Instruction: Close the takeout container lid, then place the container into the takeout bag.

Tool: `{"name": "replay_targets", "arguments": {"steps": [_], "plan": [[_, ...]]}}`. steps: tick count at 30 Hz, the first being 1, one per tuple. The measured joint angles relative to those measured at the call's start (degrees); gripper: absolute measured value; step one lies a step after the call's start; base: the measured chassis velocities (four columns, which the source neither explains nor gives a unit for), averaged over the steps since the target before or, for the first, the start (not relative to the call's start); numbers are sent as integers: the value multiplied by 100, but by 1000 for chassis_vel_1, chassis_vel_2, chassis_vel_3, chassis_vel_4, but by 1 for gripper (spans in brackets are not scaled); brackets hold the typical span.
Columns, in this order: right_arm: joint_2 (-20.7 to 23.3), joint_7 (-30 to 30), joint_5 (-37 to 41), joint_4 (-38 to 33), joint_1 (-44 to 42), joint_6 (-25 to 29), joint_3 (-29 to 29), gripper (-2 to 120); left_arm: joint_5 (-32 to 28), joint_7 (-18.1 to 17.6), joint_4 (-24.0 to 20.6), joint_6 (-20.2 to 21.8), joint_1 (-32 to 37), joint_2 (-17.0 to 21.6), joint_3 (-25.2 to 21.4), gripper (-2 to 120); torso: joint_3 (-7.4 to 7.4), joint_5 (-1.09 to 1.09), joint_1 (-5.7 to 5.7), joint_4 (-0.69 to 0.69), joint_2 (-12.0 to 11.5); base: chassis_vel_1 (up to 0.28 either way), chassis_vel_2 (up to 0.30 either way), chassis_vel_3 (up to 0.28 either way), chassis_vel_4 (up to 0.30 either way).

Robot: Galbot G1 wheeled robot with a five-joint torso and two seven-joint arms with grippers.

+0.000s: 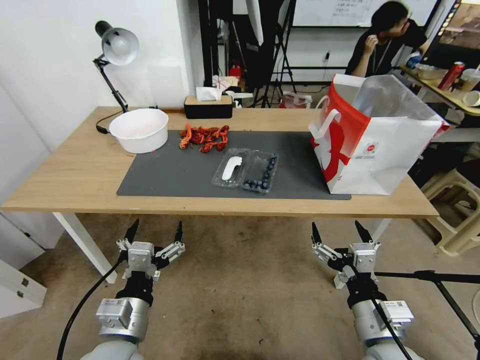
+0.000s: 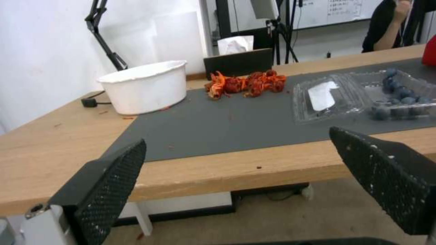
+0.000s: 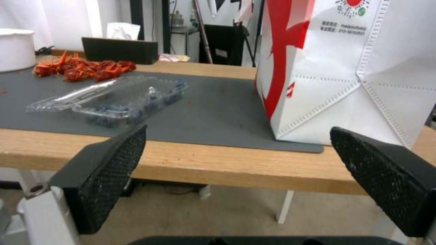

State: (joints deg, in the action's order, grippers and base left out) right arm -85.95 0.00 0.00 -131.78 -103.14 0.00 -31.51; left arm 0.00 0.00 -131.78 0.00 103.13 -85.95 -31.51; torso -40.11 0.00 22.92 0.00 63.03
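Takeout container [image 1: 246,170] lies open at frame centre on the tabletop [image 1: 75,175], takeout bag [image 1: 372,142] at right; left gripper [image 1: 154,233] and right gripper [image 1: 338,233] hang released below

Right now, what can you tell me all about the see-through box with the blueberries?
The takeout container is a small clear plastic clamshell with rounded corners, lying wide open and flat on the dark grey mat. Dark blueberries sit in the tray half nearer the takeout bag. The lid, with a white sticker, lies folded out on the other side. Nothing else touches it; both grippers are off the table.
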Motion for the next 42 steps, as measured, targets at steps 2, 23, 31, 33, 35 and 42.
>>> {"name": "replay_targets", "arguments": {"steps": [2,23,31,33,35,42], "plan": [[0,0,0,0,0,0,0,100,0,0,0,0,0,0,0,100,0,0,0,0,0,0,0,0,0],[-135,-841,-70,-373,-117,-943,9,100,-314,-179,-109,251,-50,145,102,100,0,0,0,0,0,0,0,0,0],[-146,-1012,27,-267,-45,-981,-27,100,-1327,-778,-474,1117,-236,630,458,100,0,2,0,1,0,0,0,0,0],[-109,-1024,161,-266,34,-888,-82,100,-2115,-1242,-760,1795,-376,1005,731,100,0,0,0,0,0,0,0,0,0],[-95,-1025,193,-266,65,-875,-100,100,-2398,-1409,-859,2036,-426,1140,833,100,0,-1,0,0,0,0,0,0,0],[23,-1092,552,-114,260,-739,-149,100,-3012,-1622,-643,2128,-644,1436,1040,100,0,0,0,1,0,0,0,0,0]]}}
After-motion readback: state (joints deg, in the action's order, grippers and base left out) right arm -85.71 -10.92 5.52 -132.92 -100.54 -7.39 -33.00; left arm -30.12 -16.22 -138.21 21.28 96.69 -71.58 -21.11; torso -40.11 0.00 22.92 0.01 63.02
